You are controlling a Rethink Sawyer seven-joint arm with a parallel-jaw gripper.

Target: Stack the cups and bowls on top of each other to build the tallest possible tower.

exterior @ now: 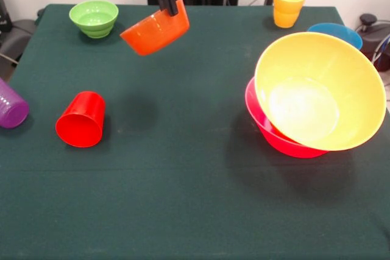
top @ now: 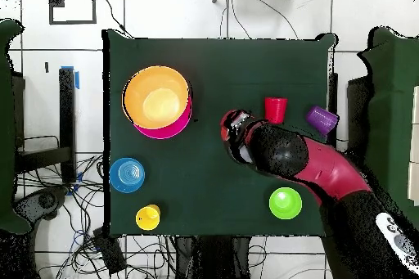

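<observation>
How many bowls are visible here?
5: the orange bowl in the gripper, a green bowl at the back, a blue bowl, and the yellow bowl nested in the pink bowl. Others may be hidden.

My black gripper [exterior: 169, 1] pinches the rim of a glossy orange plastic bowl [exterior: 155, 31]. Below lies a plain dark green tablecloth [exterior: 183, 175]. On it I see a red plastic tumbler [exterior: 81, 120], a translucent purple tumbler [exterior: 11, 108], a light green bowl [exterior: 94, 17], a yellow cup [exterior: 288, 5], a blue bowl [exterior: 336, 31], and a large yellow-orange bowl [exterior: 320, 92] nested in a large pink bowl [exterior: 277, 135].
</observation>
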